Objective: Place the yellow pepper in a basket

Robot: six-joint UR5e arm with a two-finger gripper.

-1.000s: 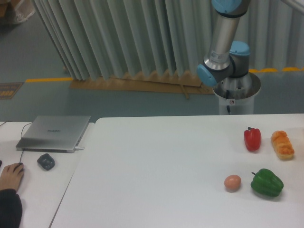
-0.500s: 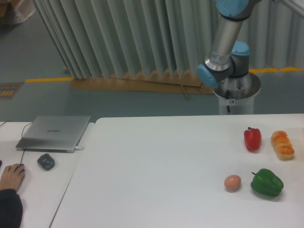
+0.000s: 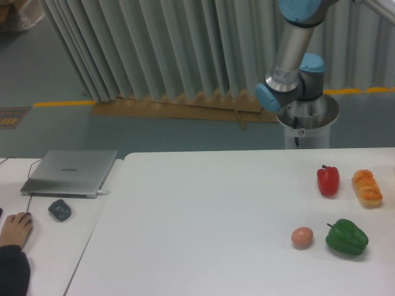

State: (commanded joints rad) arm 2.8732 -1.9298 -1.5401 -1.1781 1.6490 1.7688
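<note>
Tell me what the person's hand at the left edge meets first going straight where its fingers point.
Probably the near-left corner of the closed silver laptop; the hand points up-frame, the small dark grey lump lies right of that line. Depth unclear.

Red bell pepper: upright on the white table, far right.
Orange lumpy item: just beside the red pepper, nearer the edge.
Green bell pepper: front right, lying tilted.
Brown egg: just left of it.
Closed grey laptop: side desk, left.
Dark rounded object: in front of the laptop.
</note>
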